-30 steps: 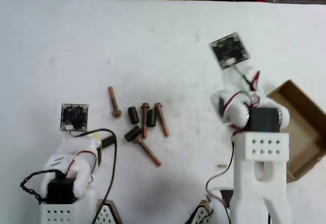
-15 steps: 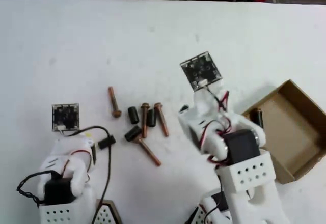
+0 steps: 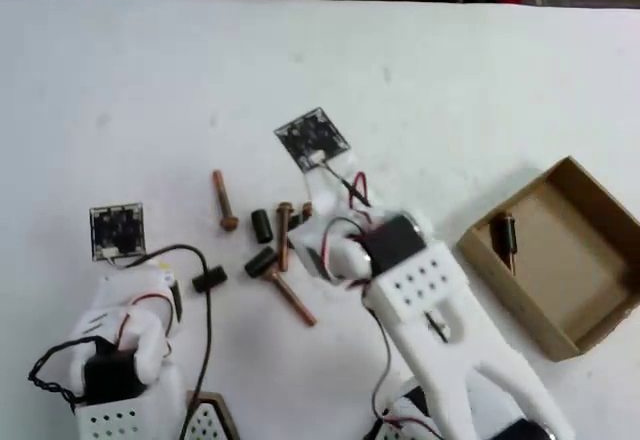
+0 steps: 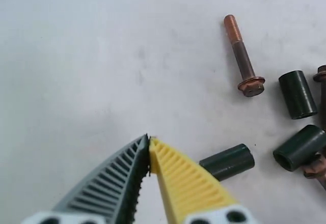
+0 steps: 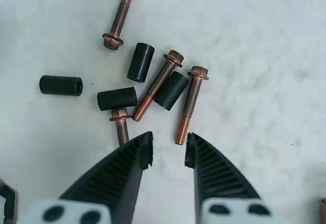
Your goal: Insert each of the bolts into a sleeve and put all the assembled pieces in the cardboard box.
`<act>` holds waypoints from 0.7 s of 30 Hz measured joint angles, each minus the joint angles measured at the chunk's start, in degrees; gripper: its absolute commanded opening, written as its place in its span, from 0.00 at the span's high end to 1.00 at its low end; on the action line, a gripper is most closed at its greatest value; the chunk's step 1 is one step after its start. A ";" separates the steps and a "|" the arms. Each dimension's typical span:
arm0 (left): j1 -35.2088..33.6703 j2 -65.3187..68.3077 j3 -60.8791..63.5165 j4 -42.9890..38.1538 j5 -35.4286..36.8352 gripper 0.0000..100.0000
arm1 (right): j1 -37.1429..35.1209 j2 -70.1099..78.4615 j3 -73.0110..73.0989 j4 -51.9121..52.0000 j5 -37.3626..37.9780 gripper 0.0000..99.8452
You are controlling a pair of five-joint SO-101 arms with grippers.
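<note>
Several copper bolts (image 3: 222,200) and black sleeves (image 3: 262,225) lie loose in a cluster at the table's middle. My right arm stretches over that cluster. Its gripper (image 5: 168,150) is open just above the table, with the threaded end of one bolt (image 5: 188,104) near the gap and another bolt (image 5: 121,127) beside one finger. My left gripper (image 4: 149,145) is shut on nothing, low at the front left. A lone sleeve (image 4: 227,161) lies next to its yellow finger. The cardboard box (image 3: 590,210) stands at the right with one assembled piece (image 3: 507,240) inside.
One bolt (image 4: 243,56) lies apart, left of the cluster. Black cables loop beside the left arm's wrist. Bare white table stretches across the back and far left.
My right arm has swung left from the box to the cluster, uncovering an assembled piece in the box. My left arm has drawn slightly left, away from the lone sleeve.
</note>
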State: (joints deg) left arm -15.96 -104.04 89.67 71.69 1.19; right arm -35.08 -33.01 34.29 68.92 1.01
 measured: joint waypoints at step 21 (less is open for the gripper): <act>-1.49 0.00 0.00 0.00 0.00 0.98 | -2.81 28.66 -7.74 -9.49 -11.96 0.89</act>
State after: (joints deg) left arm -17.45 -104.04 89.67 71.69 1.19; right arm -37.89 -4.35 26.55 59.43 -10.95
